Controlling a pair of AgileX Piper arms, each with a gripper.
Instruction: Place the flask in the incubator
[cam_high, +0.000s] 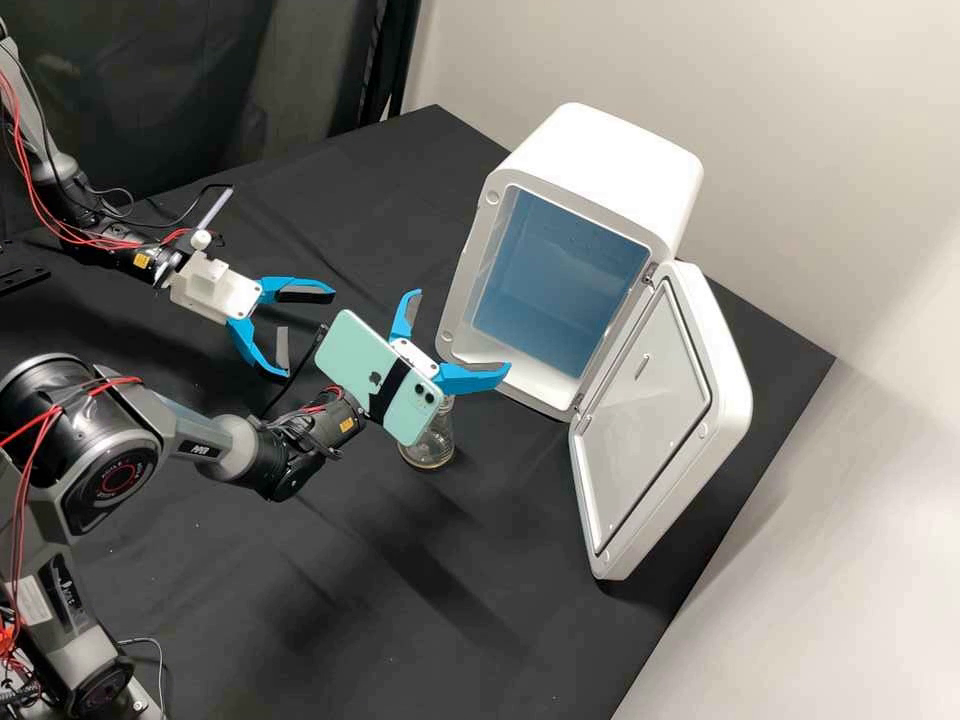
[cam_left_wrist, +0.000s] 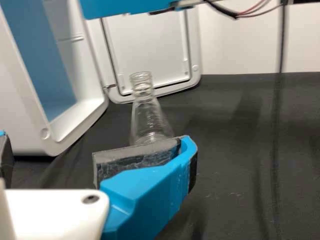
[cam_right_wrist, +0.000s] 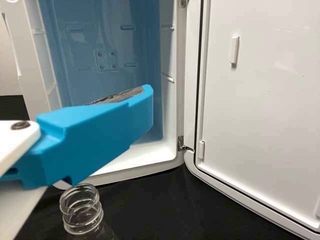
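Flask (cam_high: 430, 445) stands upright (seemingly untouched) beneath wide-open right gripper (cam_high: 461, 331); left gripper (cam_high: 309, 332) also wide.

Plainly a laboratory, and a robotics one at that. Black cloth over a long bench (cam_high: 420, 600), set close to a bare white wall (cam_high: 820, 120), dark curtain (cam_high: 150, 80) hung behind. Test-rig hardware all round: one dark grey robot arm (cam_high: 215, 447) mounted at the near edge, a second arm (cam_high: 60, 180) farther back, red wires (cam_high: 90, 240) trailing along it in the open. Mint-green phone (cam_high: 380, 375) strapped on at the near arm's wrist. Then the lab ware: small white incubator (cam_high: 600, 170) standing on the bench, door (cam_high: 655, 420) open wide, blue inside, and a clear glass flask (cam_high: 428, 450) upright just in front of it.
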